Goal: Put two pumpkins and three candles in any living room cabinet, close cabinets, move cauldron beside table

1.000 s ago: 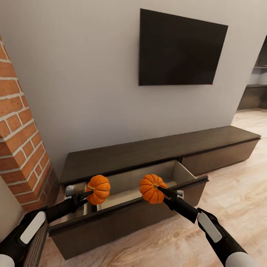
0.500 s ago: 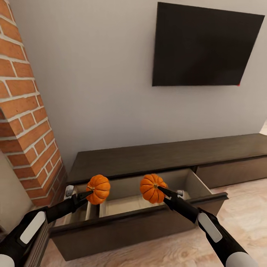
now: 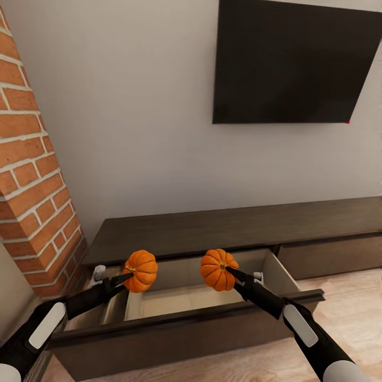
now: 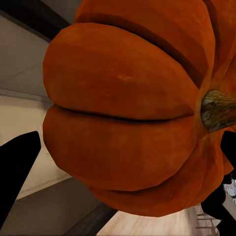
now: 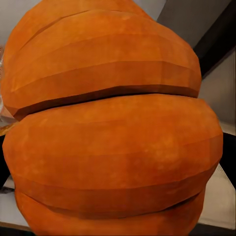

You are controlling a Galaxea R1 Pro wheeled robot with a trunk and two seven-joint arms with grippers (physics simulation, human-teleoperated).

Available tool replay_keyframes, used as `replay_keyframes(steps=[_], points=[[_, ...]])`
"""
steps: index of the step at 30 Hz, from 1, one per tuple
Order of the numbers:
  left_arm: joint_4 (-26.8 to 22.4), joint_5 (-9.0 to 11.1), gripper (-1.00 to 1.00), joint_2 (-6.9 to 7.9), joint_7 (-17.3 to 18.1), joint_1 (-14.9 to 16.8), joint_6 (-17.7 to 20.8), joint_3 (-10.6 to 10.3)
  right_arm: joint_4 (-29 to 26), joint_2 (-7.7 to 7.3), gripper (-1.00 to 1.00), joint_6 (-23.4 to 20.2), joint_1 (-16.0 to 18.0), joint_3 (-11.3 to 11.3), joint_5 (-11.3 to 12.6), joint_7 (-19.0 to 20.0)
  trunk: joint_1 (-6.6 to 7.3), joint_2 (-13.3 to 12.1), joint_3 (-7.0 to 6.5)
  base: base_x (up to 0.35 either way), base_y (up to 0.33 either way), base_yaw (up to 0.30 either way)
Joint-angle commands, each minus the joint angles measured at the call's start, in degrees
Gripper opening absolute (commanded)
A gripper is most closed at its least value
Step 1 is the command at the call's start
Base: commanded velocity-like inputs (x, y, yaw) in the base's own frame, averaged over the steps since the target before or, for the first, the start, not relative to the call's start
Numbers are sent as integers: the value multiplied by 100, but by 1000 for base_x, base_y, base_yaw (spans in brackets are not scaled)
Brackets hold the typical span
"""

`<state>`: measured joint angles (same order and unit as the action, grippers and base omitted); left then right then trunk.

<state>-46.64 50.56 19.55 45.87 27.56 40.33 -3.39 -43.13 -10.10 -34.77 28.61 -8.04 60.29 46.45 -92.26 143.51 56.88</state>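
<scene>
I hold two small orange ribbed pumpkins above the open drawer of the long dark-brown cabinet (image 3: pixel 223 228). My left gripper (image 3: pixel 129 276) is shut on the left pumpkin (image 3: pixel 141 271), close up in the left wrist view as the left pumpkin (image 4: pixel 128 113) with its stem. My right gripper (image 3: pixel 229 271) is shut on the right pumpkin (image 3: pixel 216 269), which the right wrist view shows as the right pumpkin (image 5: pixel 113 128). The pale beige drawer interior (image 3: pixel 180 300) lies below both. Candles, cauldron and table are out of view.
A brick column (image 3: pixel 32 175) rises at the left beside the cabinet. A black TV (image 3: pixel 289 63) hangs on the grey wall above. The drawer front (image 3: pixel 175 331) juts toward me over the wood floor (image 3: pixel 350 318). A shut drawer (image 3: pixel 329 257) is at the right.
The whole view has shifted and come nearer the cabinet, so the camera moved. Both grippers still hold their pumpkins in the same pose over the open drawer.
</scene>
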Motion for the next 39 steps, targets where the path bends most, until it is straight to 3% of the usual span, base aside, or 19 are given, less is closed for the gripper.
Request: replay_keyframes(steps=[1, 13, 29, 39], points=[[-3, 66, -100, 7, -5, 4, 45, -12, -2, -7, -100, -56, 5, -13, 97, -9, 2, 3, 5, 5, -248, 1], [-3, 69, -100, 5, -8, 4, 45, -12, -2, -1, -100, -56, 5, -13, 95, -13, 2, 3, 5, 1, -132, 6], [-3, 64, -100, 5, -8, 4, 45, -12, -2, -1, -100, -56, 5, -13, 96, -8, 2, 3, -4, 29, -124, 220], [-3, 55, -100, 2, -11, 4, 45, -12, -2, -7, -100, -56, 5, -13, 97, -6, 2, 3, -5, 172, -57, 29]])
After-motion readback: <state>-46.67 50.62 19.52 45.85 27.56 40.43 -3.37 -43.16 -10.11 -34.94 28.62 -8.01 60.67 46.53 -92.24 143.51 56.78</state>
